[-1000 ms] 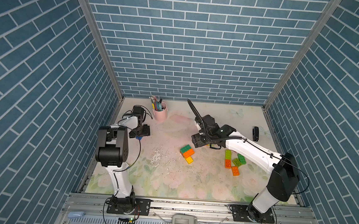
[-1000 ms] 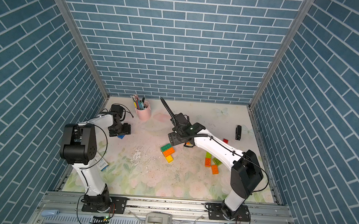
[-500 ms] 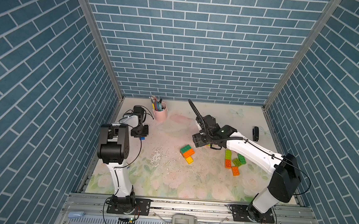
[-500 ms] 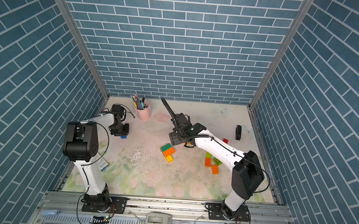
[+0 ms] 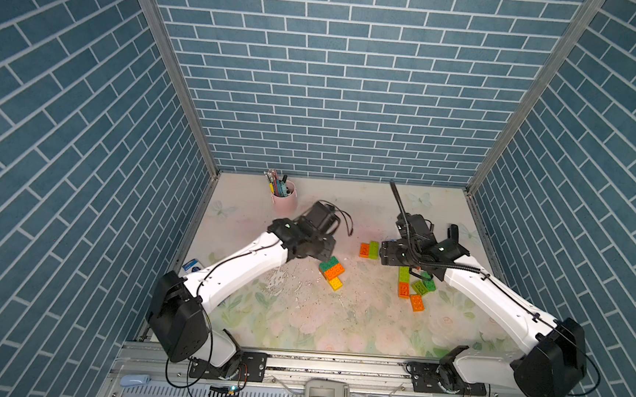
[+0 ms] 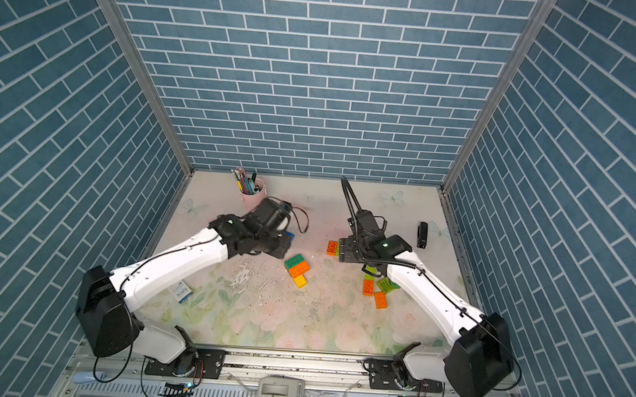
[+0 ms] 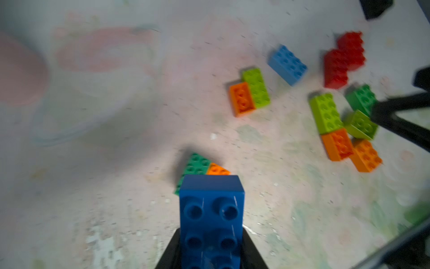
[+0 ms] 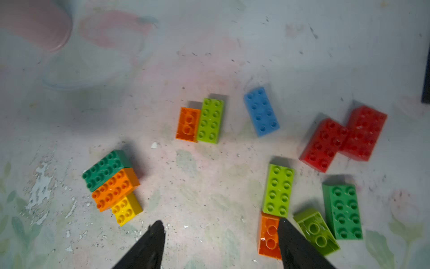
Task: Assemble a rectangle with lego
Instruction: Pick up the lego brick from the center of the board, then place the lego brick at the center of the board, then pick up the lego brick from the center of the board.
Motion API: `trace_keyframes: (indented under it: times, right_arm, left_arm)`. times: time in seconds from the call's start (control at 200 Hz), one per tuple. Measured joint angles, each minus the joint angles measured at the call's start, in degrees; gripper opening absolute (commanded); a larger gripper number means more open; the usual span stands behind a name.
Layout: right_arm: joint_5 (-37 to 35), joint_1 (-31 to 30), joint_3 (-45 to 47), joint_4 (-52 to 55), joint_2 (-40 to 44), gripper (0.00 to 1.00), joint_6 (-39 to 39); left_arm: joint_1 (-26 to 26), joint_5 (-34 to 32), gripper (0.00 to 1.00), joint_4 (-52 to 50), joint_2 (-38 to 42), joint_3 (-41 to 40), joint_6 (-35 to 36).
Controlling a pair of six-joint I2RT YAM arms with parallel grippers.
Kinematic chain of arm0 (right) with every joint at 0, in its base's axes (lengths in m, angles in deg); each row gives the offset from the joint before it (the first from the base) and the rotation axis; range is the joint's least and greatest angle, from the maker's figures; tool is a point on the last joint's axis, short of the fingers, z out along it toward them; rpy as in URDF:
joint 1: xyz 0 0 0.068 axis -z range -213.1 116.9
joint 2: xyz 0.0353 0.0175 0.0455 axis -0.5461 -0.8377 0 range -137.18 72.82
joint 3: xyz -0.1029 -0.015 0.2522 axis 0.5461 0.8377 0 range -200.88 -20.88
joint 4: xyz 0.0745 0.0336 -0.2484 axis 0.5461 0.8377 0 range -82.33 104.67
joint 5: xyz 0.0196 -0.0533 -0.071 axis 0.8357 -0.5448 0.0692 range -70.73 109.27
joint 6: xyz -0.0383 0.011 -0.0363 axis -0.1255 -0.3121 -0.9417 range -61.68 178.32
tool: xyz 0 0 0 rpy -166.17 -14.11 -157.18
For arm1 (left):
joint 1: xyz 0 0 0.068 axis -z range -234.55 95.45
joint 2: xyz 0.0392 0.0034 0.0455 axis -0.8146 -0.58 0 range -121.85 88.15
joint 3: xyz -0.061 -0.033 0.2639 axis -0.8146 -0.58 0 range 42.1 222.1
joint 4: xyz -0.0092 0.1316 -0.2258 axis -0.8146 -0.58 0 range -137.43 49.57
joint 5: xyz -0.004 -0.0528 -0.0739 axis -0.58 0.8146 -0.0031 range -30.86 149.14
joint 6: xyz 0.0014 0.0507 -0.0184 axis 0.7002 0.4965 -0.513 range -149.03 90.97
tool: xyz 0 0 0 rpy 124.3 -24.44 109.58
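The left gripper (image 7: 211, 253) pinches a dark blue brick (image 7: 211, 209), maybe above the green brick (image 7: 196, 164). The right gripper (image 8: 221, 246) gapes wide, empty.

I have open tabletop (image 5: 300, 321) along the near edge, room for either arm. A bare lane runs between the green-orange-yellow cluster (image 5: 331, 271) and the orange-lime pair (image 5: 368, 249). The scattered brick pile (image 5: 417, 287) crowds the right side, and the pink pen cup (image 5: 283, 201) blocks the back left.
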Motion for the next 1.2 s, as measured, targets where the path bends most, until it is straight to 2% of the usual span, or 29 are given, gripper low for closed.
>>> trace_keyframes:
  times: [0.075, 0.17, 0.295, 0.33, 0.425, 0.515, 0.58, 0.665, 0.75, 0.83, 0.895, 0.97, 1.03, 1.08, 1.2]
  right_arm:
    - [1.3, 2.7, 2.8, 0.6, 1.3, 0.76, 1.8]
    - [2.8, 5.4, 4.5, 1.4, 2.7, 0.76, 3.1]
    - [4.2, 8.1, 6.2, 1.4, 4.1, 0.76, 3.7]
    - [4.7, 8.5, 6.7, 1.4, 4.2, 0.76, 4.0]
    - [6.0, 9.0, 8.1, 1.4, 4.2, 0.76, 4.2]
    - [7.1, 9.2, 8.6, 1.4, 3.6, 0.76, 4.1]
    - [7.9, 9.2, 8.6, 1.4, 2.9, 0.76, 4.0]
    - [8.5, 9.2, 8.6, 1.4, 2.0, 0.75, 3.4]
    - [9.7, 9.0, 8.6, 1.6, 1.5, 0.74, 1.4]
    - [10.6, 8.0, 8.5, 2.1, 1.1, 0.75, -0.6]
    - [10.7, 5.4, 8.2, 3.0, -0.3, 0.78, -2.2]
    - [9.9, 0.3, 6.6, 4.1, -3.8, 0.83, -4.1]
    - [8.5, -4.2, 5.0, 4.4, -7.0, 0.85, -6.0]
    - [7.3, -7.8, 3.6, 4.4, -9.7, 0.86, -7.6]
    - [5.2, -13.6, 0.6, 4.7, -15.4, 0.85, -11.1]
  left_arm:
    - [6.2, 0.6, 0.15, 0.6, -8.7, 4.1, -1.9]
    - [11.3, 1.3, 0.15, 1.5, -18.3, 7.9, -2.8]
    - [13.4, 2.3, 0.21, 2.0, -23.8, 7.8, -3.0]
    - [13.3, 2.3, 0.27, 2.0, -24.5, 7.7, -2.8]
    - [12.9, 2.3, 0.54, 2.4, -25.3, 7.7, -1.7]
    - [12.7, 2.2, 0.73, 2.5, -25.2, 7.7, -0.9]
    - [12.7, 1.8, 0.78, 2.7, -24.8, 7.5, 0.3]
    - [12.5, 1.6, 0.78, 2.9, -22.8, 6.4, 2.2]
    - [11.6, 1.4, 0.78, 3.1, -17.6, 3.4, 4.3]
    - [8.6, 1.4, 0.79, 3.7, -8.7, -1.4, 5.9]
    - [3.9, 1.6, 0.81, 4.3, 0.3, -5.2, 6.6]
    - [-3.3, 1.7, 0.88, 5.4, 9.3, -8.2, 6.7]
    - [-9.6, 0.8, 0.99, 6.6, 14.8, -10.8, 6.0]
    - [-14.5, -1.2, 0.99, 7.6, 19.0, -13.9, 4.8]
    - [-21.6, -4.7, 0.99, 10.1, 26.6, -23.2, 2.1]
